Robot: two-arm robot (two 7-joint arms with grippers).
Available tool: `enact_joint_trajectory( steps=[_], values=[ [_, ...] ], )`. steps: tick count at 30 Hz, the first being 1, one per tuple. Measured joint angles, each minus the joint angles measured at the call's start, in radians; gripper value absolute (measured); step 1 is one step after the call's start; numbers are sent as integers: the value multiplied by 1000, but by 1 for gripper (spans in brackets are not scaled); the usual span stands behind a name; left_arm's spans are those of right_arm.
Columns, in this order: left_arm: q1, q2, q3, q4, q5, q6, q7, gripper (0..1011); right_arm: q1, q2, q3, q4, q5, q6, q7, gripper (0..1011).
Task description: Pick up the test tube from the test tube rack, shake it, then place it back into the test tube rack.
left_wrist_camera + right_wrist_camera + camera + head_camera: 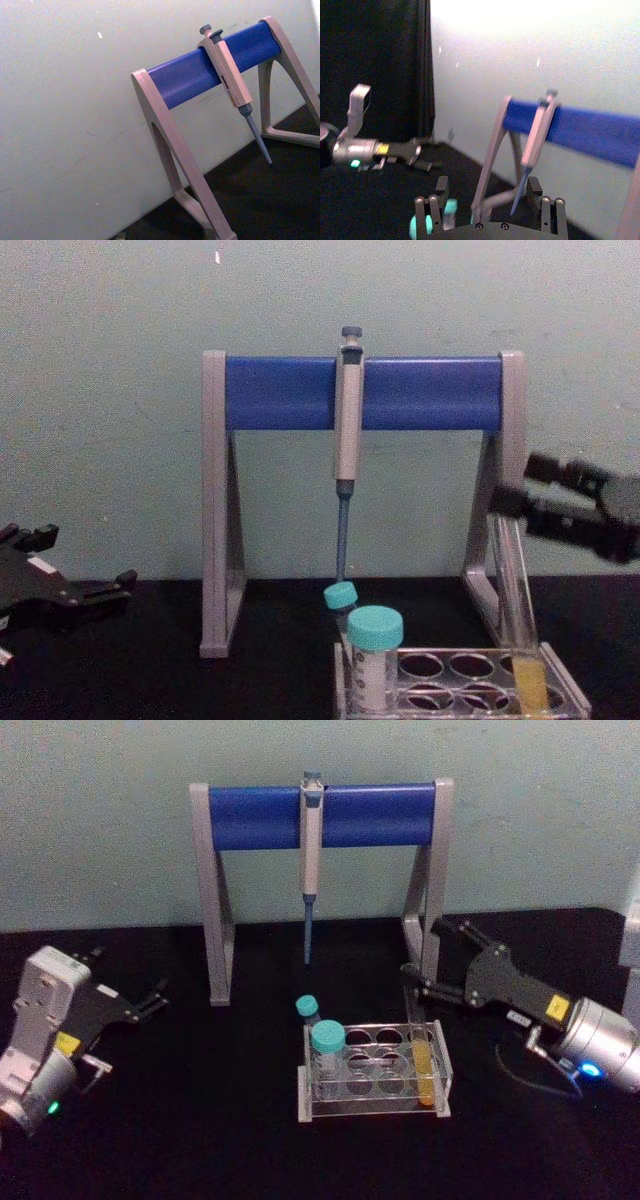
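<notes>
The test tube (425,1070), a long clear glass tube with yellow liquid at the bottom, stands upright in a right-hand hole of the clear test tube rack (372,1052). The chest view shows the tube (522,660) rising well above the rack (470,682). My right gripper (430,958) hovers open just above and behind the tube's top, its jaws spread and holding nothing. From the chest view this gripper (522,485) comes in from the right, its lower finger close over the tube's rim. My left gripper (128,982) rests open at the far left of the table.
Two teal-capped tubes (327,1040) (306,1007) stand in the rack's left side. Behind the rack is a grey-and-blue pipette stand (320,815) with a grey pipette (311,850) hanging from it; its right leg (432,900) is close to my right gripper.
</notes>
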Motion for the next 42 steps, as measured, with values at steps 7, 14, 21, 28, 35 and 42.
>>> enact_joint_trajectory(
  steps=[7,14,21,28,35,42],
  values=[
    [0,0,0,0,0,0,0,1001,-30,-21,70,-47,-2,-69,-79,1000],
    [0,0,0,0,0,0,0,1001,-89,-34,126,-95,-98,-72,-275,1000],
    [0,0,0,0,0,0,0,1001,-156,-54,166,-132,-208,26,-494,1000],
    [0,0,0,0,0,0,0,1001,-191,-87,178,-127,-256,119,-604,1000],
    [0,0,0,0,0,0,0,1001,-201,-118,182,-95,-285,179,-651,1000],
    [0,0,0,0,0,0,0,1001,-198,-135,190,-74,-299,197,-654,1000]
  ],
)
